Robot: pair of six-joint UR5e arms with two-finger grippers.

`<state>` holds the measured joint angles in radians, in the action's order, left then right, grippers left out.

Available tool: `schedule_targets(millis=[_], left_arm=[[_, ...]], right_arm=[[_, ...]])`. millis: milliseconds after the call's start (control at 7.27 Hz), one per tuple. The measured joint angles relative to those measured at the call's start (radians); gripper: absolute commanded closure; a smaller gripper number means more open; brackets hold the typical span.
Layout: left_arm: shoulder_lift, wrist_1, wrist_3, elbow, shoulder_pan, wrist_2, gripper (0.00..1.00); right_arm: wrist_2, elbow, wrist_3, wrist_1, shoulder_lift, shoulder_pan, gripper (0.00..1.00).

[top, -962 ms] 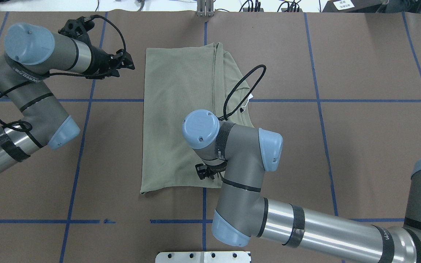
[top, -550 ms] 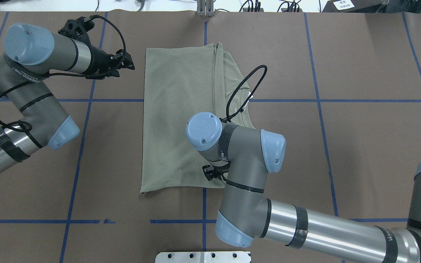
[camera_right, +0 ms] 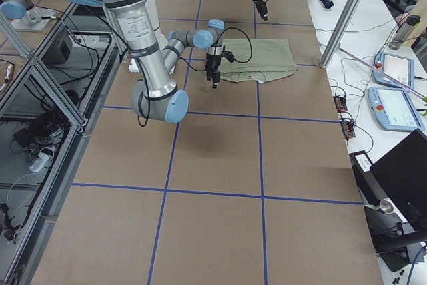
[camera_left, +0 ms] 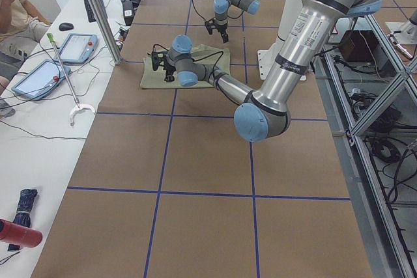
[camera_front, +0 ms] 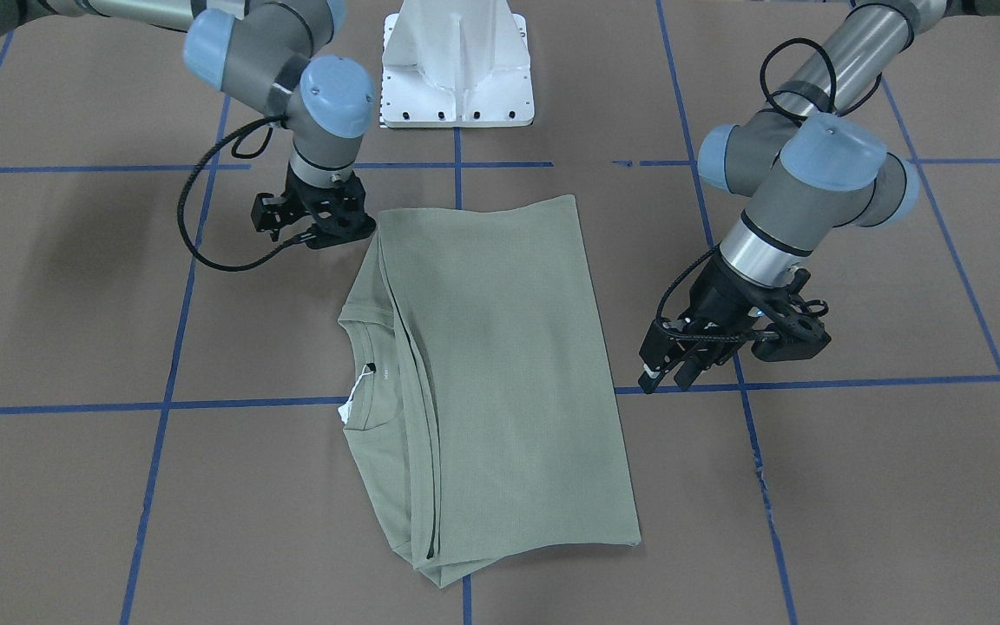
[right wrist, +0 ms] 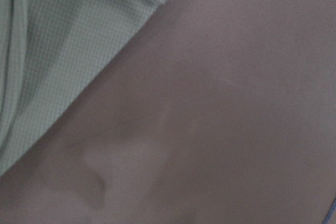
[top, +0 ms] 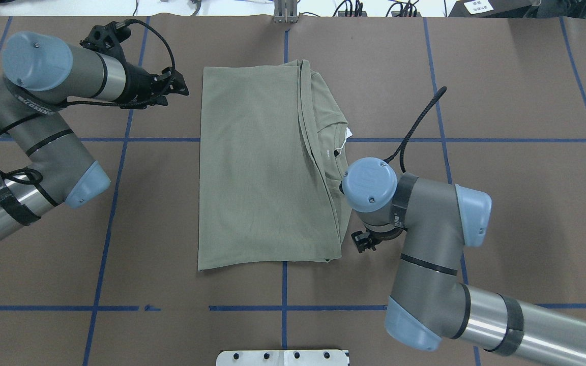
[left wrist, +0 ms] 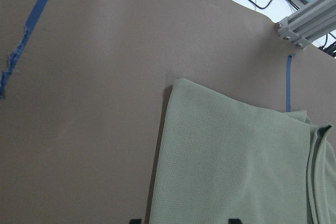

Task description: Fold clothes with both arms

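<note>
Two grippers flank the shirt, which lies folded flat on the table, long axis running away from the robot's base. Off its far left corner my left gripper hovers, fingers spread, empty. Off its near right corner my right gripper is closer; it's open.
</note>
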<state>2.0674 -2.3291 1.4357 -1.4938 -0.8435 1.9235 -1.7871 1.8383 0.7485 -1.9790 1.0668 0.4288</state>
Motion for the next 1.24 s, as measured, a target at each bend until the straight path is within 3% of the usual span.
schedule_targets(millis=[138,412,962,1238], left_arm=[[-0.001,-0.001,0.000,-0.001,0.000,0.015,0.37],[-0.001,-0.001,-0.001,-0.004,-0.001,0.036,0.37],[-0.013,0.003,-0.002,-0.038,-0.006,0.079,0.37],[-0.017,0.003,-0.002,-0.043,-0.006,0.085,0.37]], right_arm=[[0.001,0.029,-0.001,-0.024,-0.006,-0.002,0.00],[0.005,-0.016,0.003,-0.002,-0.083,0.022,0.00],[-0.001,-0.412,0.017,0.259,-0.332,0.127,0.00],[-0.001,-0.552,0.032,0.348,-0.388,0.144,0.00]])
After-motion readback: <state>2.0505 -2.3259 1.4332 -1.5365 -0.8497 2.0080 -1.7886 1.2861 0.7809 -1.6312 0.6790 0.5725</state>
